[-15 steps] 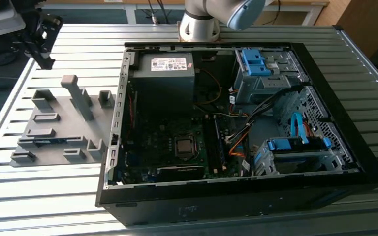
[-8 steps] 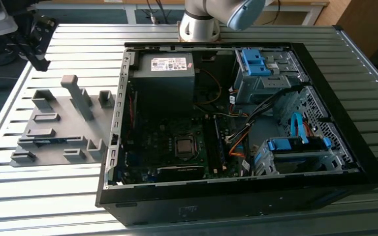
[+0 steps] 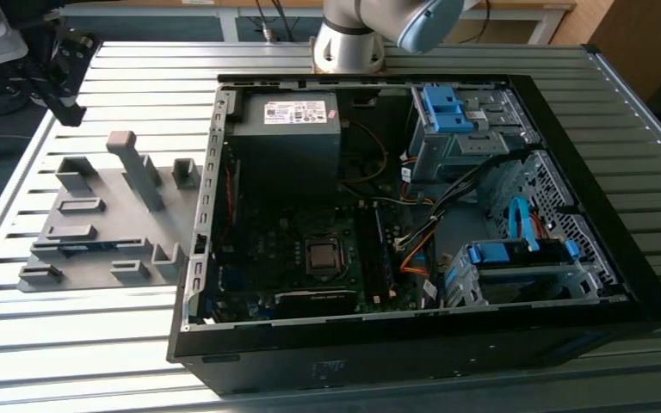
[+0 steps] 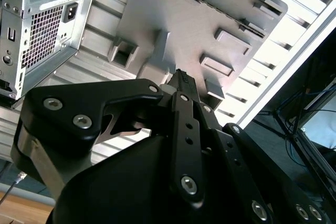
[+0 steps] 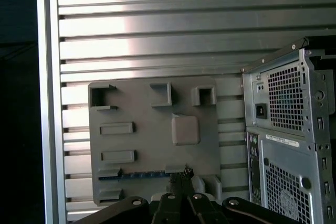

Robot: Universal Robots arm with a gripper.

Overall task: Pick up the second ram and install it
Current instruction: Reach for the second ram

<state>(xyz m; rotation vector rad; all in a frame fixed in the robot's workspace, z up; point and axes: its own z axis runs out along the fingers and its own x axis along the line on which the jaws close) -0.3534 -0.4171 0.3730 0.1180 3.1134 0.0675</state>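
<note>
**Fig.** Claw (image 5: 181,174), tips together and apparently empty, hangs over grey holder plate (image 5: 152,145) on counter (image 5: 157,24), beside PC case (image 5: 283,129). Second ram (image 5: 143,173) lies slotted in plate. Risk: descending w/ tips unparted would likely strike strip's edge, chipping or unseating it.
</note>
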